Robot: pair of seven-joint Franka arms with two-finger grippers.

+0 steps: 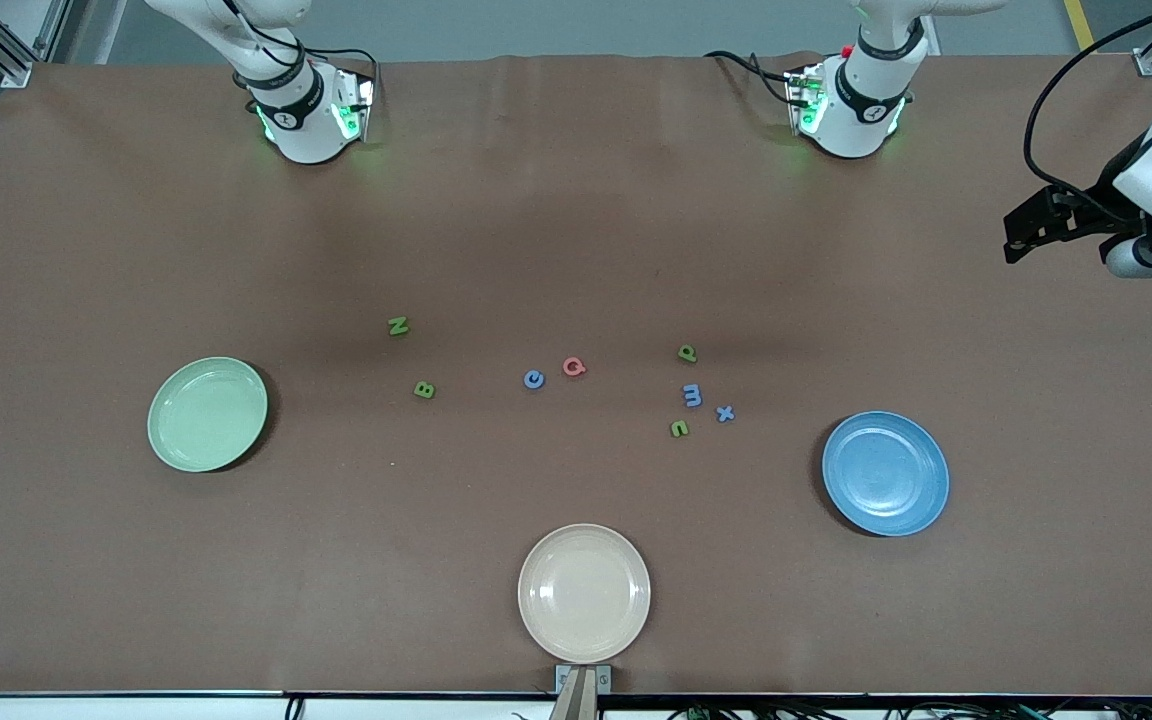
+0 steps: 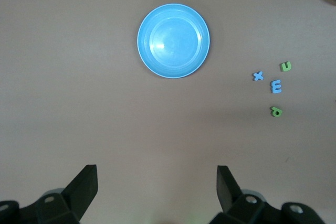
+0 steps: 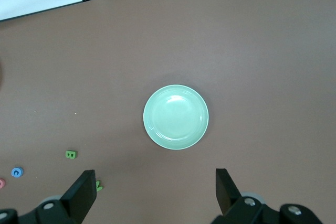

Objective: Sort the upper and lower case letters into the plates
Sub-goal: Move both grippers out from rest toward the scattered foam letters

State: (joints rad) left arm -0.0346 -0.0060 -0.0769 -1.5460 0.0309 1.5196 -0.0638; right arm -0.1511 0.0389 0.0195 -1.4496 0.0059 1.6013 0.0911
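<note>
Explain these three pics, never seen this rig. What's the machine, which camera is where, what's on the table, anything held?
Two robot arms are bolted along one table edge. One picture looks down from a high camera facing them. The other two come from cameras on each wrist, with that arm's black fingers at the picture's edge.

On the brown table: a green plate toward the right arm's end, a blue plate toward the left arm's end, a beige plate nearest the front camera, and small foam letters scattered between.

The left hand hangs above bare table on the arms' side of the blue plate, the right hand likewise by the green one. Both are open, holding nothing.
</note>
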